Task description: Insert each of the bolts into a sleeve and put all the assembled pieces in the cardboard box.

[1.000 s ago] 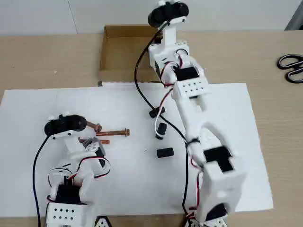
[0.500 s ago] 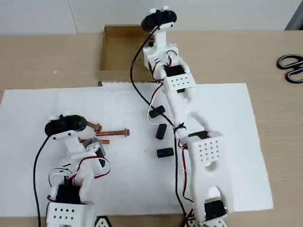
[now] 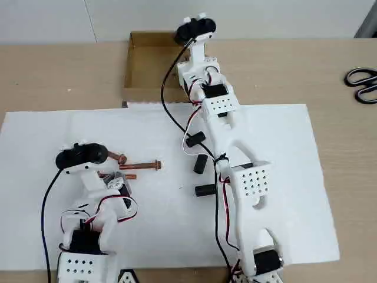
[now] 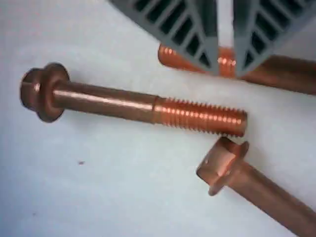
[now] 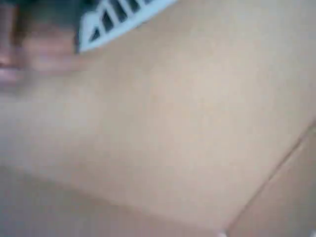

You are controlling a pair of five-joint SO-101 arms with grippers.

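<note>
Three copper bolts lie on the white sheet: one long bolt (image 3: pixel 141 165) (image 4: pixel 133 106), a second (image 3: pixel 119 158) (image 4: pixel 256 190) angled beside it, and a third (image 3: pixel 121 175) (image 4: pixel 281 74) under my left gripper (image 3: pixel 119 184) (image 4: pixel 226 73). Its grey fingers (image 4: pixel 192 34) are shut to a narrow slit just over that bolt. Three black sleeves (image 3: pixel 195 140) (image 3: pixel 201 163) (image 3: pixel 205 190) lie mid-sheet. My right arm (image 3: pixel 209 94) stretches over the cardboard box (image 3: pixel 144 62). My right gripper (image 5: pixel 54 44) hangs above the box floor (image 5: pixel 173 128) with a blurred dark and copper piece (image 5: pixel 29 52) beside its finger (image 5: pixel 118 22).
A white paper sheet (image 3: pixel 70 130) covers the table front. Scissors (image 3: pixel 362 82) lie on the wood at the far right. The right arm's black cable (image 3: pixel 171 106) loops over the sheet near the sleeves.
The right arm has swung left and its wrist now sits over the cardboard box; its elbow shifted left too. The left arm and the bolts have stayed put.
</note>
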